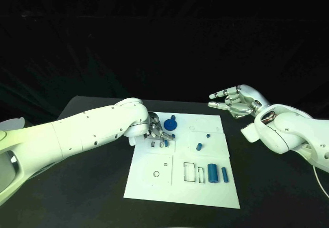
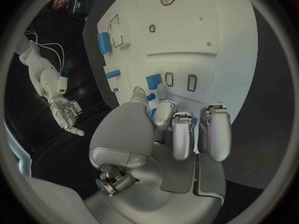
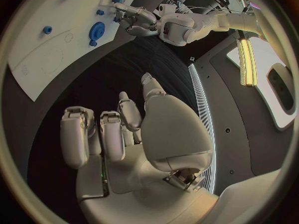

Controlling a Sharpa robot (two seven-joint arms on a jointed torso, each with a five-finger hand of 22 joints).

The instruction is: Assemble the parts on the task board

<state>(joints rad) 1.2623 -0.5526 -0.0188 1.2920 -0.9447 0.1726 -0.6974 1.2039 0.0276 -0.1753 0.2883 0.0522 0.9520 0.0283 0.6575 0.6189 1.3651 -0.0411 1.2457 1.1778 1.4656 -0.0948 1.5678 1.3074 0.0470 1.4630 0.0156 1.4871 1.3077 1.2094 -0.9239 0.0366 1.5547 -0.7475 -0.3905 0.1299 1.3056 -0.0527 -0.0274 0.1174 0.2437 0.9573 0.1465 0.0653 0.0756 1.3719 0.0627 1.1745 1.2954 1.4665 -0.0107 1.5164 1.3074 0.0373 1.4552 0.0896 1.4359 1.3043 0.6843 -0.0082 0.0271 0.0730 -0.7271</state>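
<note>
The left hand (image 1: 155, 132) was low over the upper left part of the white board (image 1: 206, 190), with its fingers (image 2: 163, 112) bent down near a small blue piece (image 2: 153, 81) beside two empty slots (image 2: 181, 80). To do this step well, I judge the piece should be kept upright, lined up w/ its slot first, and pressed down slowly, straight, w/o sliding sideways; pushing at an angle could jam it or shift the board. The wrist should stay quiet so the fingertips do not lose the piece.

In the left wrist view the thumb and a finger were still apart near the blue piece, so the hand was not yet pinching it, the other fingers half curled beside. I cannot say if the piece was already seated.

The right hand (image 1: 237, 102) hung in the upper right of the head view, above the table (image 1: 89, 190) and apart from the board, fingers loosely spread, holding nothing.

Other blue parts lay on the board: a round disc (image 1: 170, 125) near the top, a short peg (image 1: 198, 146) in the middle, and two cylinders (image 1: 218, 173) lower right, approx. next to the long slots.
</note>
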